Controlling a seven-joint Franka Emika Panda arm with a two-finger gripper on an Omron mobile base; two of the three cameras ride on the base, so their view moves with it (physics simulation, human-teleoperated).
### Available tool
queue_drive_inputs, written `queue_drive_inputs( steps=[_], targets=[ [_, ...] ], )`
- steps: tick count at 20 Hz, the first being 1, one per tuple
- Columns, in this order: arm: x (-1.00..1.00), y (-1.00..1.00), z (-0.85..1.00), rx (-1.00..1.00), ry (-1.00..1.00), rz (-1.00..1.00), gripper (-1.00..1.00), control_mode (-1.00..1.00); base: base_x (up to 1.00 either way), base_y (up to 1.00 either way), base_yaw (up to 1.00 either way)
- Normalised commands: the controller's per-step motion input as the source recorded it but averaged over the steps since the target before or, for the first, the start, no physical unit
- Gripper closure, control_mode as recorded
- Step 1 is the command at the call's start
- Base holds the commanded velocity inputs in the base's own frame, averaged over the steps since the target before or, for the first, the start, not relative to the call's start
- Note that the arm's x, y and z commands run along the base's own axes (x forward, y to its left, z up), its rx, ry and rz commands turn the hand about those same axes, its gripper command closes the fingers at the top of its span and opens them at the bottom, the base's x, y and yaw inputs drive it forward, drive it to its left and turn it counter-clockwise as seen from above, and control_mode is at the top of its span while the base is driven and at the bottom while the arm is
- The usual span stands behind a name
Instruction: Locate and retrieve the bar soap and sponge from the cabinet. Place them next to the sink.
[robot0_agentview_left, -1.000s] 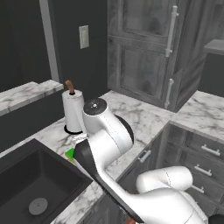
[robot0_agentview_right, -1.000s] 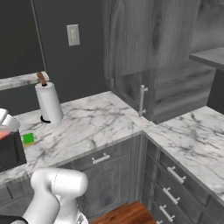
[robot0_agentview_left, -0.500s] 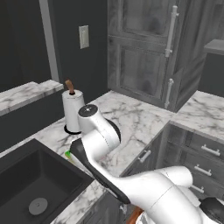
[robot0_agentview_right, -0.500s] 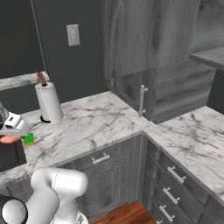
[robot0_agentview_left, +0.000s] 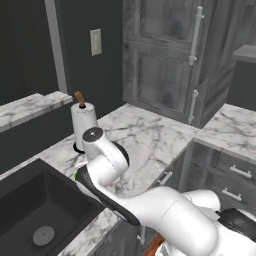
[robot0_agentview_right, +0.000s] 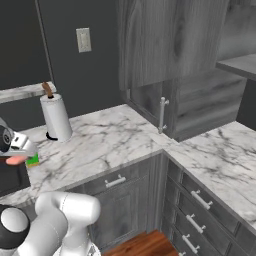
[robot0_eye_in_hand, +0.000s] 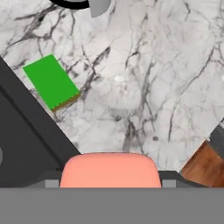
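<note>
Even, diffuse rendered light with no visible source; the white marble counter (robot0_agentview_left: 150, 145) reads bright while the wall and cabinetry stay dim; no glare. All views are soft and low-resolution; shadows are faint, with only a faint one by the sponge (robot0_eye_in_hand: 51, 81).

Arm (robot0_agentview_left: 150, 210) bent leftward, jaws downward-facing.

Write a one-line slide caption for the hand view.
Gripper carrying the bar soap above the marble counter, the green sponge already lying beside the sink.
</note>
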Motion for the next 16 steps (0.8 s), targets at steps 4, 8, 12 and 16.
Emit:
queue_drive_inputs(
  steps=[4,8,12,16],
  targets=[
    [0.53,0.03,-0.29,0.0,0.0,0.0,1.0,-1.0,0.0,0.0,0.0],
    [0.47,0.0,-0.3,0.0,0.0,-0.01,1.0,-1.0,0.0,0.0,0.0],
    [0.05,-0.07,-0.41,0.0,0.02,-0.07,1.0,-1.0,0.0,0.0,0.0],
    [0.0,-0.01,-0.41,0.0,0.04,-0.09,1.0,-1.0,0.0,0.0,0.0]
  ],
)
